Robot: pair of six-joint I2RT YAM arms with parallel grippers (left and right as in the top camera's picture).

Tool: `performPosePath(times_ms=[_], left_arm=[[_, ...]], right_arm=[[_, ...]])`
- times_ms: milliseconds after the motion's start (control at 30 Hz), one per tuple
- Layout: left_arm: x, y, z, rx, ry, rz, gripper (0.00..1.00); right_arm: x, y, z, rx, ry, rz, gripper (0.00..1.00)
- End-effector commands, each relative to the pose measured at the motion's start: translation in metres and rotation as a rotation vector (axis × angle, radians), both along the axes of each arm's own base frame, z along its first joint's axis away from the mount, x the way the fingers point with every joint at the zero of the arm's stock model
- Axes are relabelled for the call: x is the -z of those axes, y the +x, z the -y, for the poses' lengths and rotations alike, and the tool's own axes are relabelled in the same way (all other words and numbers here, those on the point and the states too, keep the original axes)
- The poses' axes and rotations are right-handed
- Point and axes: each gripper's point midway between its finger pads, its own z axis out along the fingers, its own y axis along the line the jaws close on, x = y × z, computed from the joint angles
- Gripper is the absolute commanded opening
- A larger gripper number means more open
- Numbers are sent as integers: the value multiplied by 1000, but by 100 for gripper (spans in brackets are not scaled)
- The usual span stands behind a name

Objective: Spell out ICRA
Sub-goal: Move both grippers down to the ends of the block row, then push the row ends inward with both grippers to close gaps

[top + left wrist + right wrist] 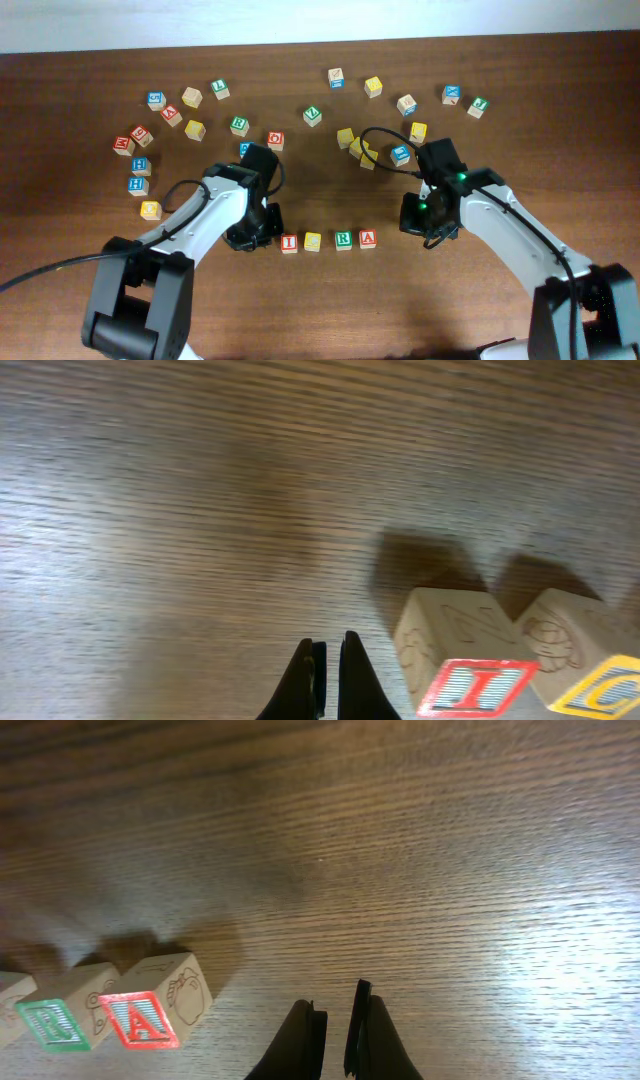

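Row: I (289, 242), C (313, 241), R (343, 239) and A (367, 238) stand in one straight line, in that order as the overhead view reads them, printed faces up. They sit at the near-middle of the table (560, 100).
Spacing: cubes are set a little apart; no neighbours touch.
Left gripper (325, 645): just beside I at the row's start, apart from it. Fingers are pressed together with nothing between them, tips pointing down at bare wood.
Left arm: comes in on a diagonal from the near left corner, with the wrist bent down over the table.
Right gripper (335, 998): beyond A at the row's end, a little further off. Fingers are closed to a thin slit and empty, tips down.
Right arm: comes in from the near right corner, wrist bent down likewise.
Spare cubes (239, 125): scattered over the far half of the table, well apart from the row.
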Motion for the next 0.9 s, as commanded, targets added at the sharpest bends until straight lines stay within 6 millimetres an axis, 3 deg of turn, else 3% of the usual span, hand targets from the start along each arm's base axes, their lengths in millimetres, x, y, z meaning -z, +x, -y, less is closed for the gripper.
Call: performPosePath(times_ms=[0, 300, 533, 867], left_arm=[[0, -3, 7, 10, -12, 0, 0], [2, -1, 11, 20, -17, 16, 0], [12, -10, 6, 26, 3, 4, 0], [11, -6, 22, 40, -58, 23, 0]], right_arm=[[14, -8, -11, -21, 25, -57, 4], [32, -11, -50, -133, 36, -51, 4], [34, -16, -64, -145, 114, -83, 4], [32, -18, -71, -151, 159, -94, 4]])
